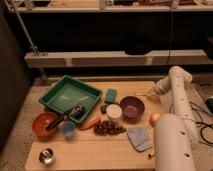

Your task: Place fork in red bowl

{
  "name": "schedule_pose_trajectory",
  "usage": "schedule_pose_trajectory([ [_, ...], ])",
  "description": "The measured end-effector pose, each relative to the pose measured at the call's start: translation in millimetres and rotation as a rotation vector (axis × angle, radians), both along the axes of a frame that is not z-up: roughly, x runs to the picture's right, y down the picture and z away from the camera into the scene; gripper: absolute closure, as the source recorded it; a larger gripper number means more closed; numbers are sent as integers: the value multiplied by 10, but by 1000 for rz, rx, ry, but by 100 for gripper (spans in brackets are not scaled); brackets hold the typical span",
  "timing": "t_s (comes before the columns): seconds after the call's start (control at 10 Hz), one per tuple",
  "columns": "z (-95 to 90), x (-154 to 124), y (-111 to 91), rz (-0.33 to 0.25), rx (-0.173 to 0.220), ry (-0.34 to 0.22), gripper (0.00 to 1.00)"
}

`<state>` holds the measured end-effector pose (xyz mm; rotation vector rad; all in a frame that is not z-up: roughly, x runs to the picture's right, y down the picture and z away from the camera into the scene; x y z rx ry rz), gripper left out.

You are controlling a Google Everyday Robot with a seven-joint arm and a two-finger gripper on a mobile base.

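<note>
- Reaching down over the far right of the wooden table (90, 152), the gripper (152, 94) sits at about tabletop level, just behind and to the right of the purple bowl (132, 107).
- Its fingers are drawn together and look pinched on the right end of the fork (143, 93), a thin pale sliver that sticks out leftward from the tip. I cannot tell whether the fork is clear of the wood.
- The white arm (175, 125) rises from the near right corner, bends at its top and drops to the gripper.
- The red bowl (39, 131) stands at the left side of the table, well apart from the fork and just in front of the green tray (65, 92).
- A black-handled tool (64, 119) lies slanted across the red bowl's rim, with its far end at the tray's near corner.
- Between the two bowls are a blue cup (67, 129) just beside the red bowl, a carrot (90, 123), a dark bunch of grapes (109, 128) and a small white cup (114, 111) next to the purple bowl.
- A teal sponge (111, 95) lies behind the white cup.
- A steel cup (46, 156) stands near the front left corner.
- A grey-blue cloth (139, 137) and an orange fruit (155, 118) lie close to the arm.
</note>
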<state>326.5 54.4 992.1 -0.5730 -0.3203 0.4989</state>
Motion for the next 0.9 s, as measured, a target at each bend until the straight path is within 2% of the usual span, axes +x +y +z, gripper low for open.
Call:
schedule_pose_trajectory([
  [0.9, -35, 12, 2, -1, -6, -2, 94],
])
